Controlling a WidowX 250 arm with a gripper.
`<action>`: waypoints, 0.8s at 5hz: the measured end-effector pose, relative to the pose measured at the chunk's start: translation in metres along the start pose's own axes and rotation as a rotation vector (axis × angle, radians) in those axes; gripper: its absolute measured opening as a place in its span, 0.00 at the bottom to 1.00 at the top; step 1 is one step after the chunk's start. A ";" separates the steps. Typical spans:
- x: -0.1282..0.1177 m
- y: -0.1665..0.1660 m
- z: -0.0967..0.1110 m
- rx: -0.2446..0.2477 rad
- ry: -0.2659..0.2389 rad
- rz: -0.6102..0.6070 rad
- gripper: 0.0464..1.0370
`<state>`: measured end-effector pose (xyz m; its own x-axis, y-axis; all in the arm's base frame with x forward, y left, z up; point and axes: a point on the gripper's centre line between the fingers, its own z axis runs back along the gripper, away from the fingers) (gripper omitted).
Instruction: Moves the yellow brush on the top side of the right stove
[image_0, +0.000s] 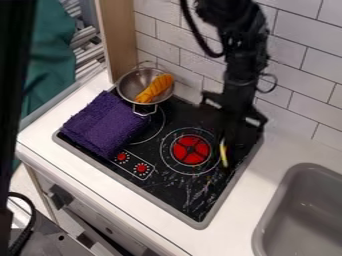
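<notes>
One grey sink (304, 215) set in white tabletop (234, 220). Then two red knobs (141, 168) on black stove (174, 192). Just right of red burner (191, 150), yellow brush (224, 152), directly below black hand (229, 137); cannot tell if spread, pressed together or pinching. At left, purple cloth (103, 122). More far, metal pot (129, 79) with orange thing (153, 88) inside.

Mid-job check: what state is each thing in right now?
Gripper: lowered over the stove
Yellow brush: below gripper; whether held, can't tell
Metal pot: upright, orange item inside
Purple cloth: partly covering left burner
Right burner: uncovered, red disc
</notes>
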<state>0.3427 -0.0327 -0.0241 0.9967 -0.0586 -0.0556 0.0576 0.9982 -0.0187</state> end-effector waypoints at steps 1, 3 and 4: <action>0.008 0.016 0.006 0.005 -0.015 0.102 0.01; 0.006 0.051 -0.001 -0.036 -0.049 0.223 0.01; 0.019 0.052 -0.006 -0.039 -0.064 0.151 0.01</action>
<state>0.3638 0.0178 -0.0318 0.9955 0.0942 0.0032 -0.0939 0.9941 -0.0535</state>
